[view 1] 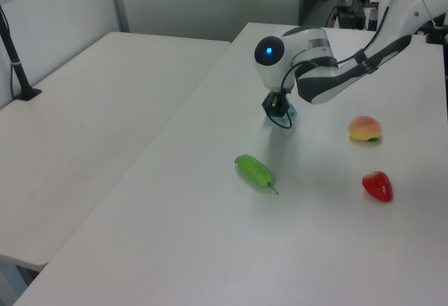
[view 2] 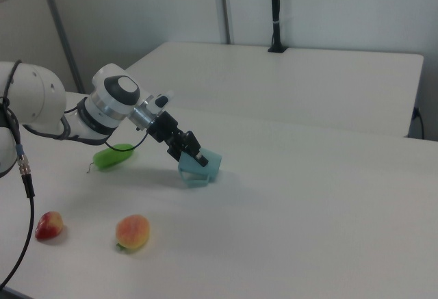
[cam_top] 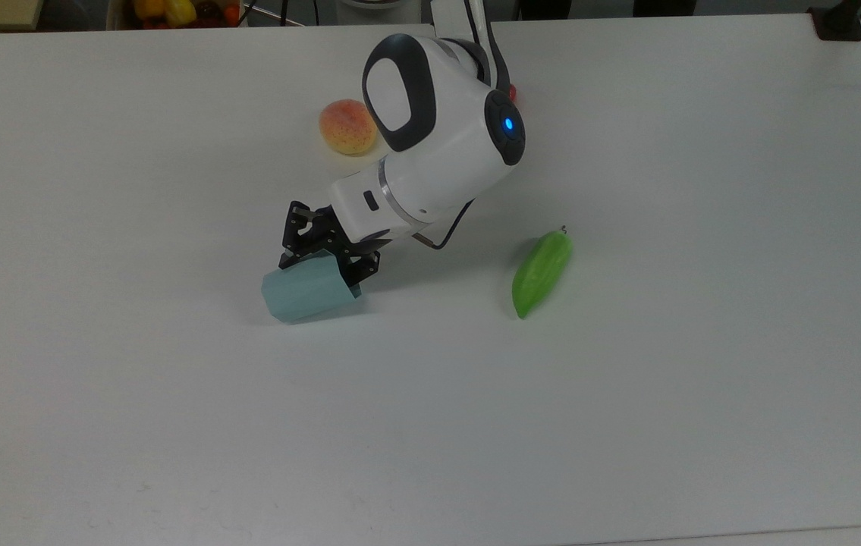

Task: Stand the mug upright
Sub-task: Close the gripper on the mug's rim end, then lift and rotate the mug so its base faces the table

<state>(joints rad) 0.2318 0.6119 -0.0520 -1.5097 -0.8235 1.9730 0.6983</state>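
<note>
Tilted mug with gripper closing at its rim, mid-table.
One peach, one green pepper, one red pepper; table edges distant.

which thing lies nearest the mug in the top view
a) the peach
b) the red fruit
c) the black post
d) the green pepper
a, though not by much: the peach sits up the table from the mug, a little closer than the green pepper off to the top view's right.
</note>
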